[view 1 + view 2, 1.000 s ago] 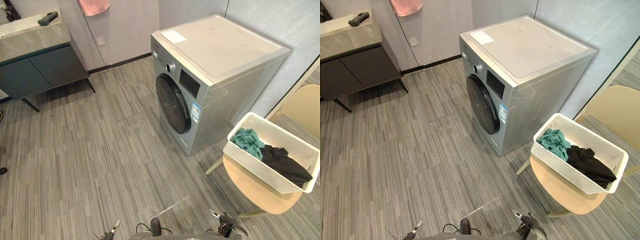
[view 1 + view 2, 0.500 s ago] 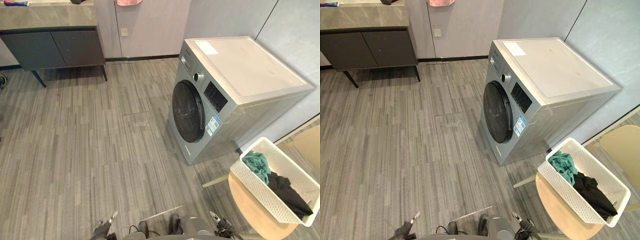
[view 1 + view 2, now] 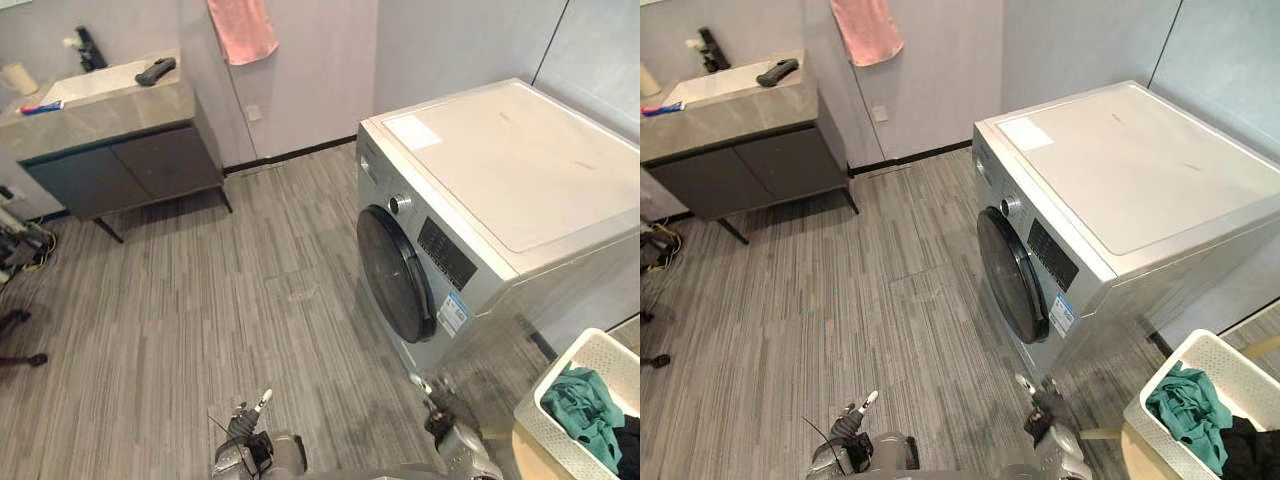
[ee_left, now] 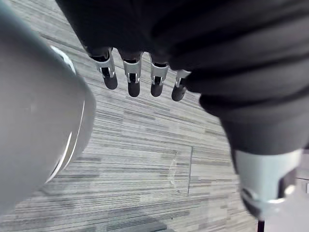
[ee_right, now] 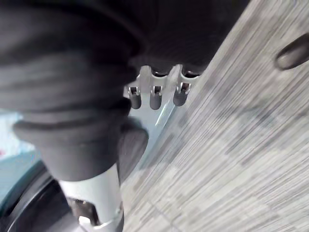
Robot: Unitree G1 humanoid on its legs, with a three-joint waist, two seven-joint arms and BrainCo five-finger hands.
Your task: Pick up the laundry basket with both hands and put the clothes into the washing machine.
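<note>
1. The laundry basket (image 3: 1165,372) sits at your far lower right on a tan chair seat (image 3: 527,462), with a teal garment (image 3: 1183,405) and a black garment (image 3: 1252,445) inside it
2. The washing machine (image 3: 500,170) stands ahead and slightly right, its round door (image 3: 395,275) closed and facing your left. The basket lies near the machine's front corner, on your side of it
3. Your left hand (image 4: 131,79) hangs over bare floor with its fingers loose and straight, holding nothing
4. Your right hand (image 5: 155,94) is likewise relaxed and empty, down at your side
5. What the next move turns on: the basket is off to the right of both hands, well apart from either, and your right hand is clearly the nearer one. I judge you must turn right and close in until the basket sits between the two hands
6. Only one short end of the basket is in sight, so you cannot yet see the other one. Settle that first, then place one hand at each short end
7. The task has barely begun: basket untouched, door shut
</note>
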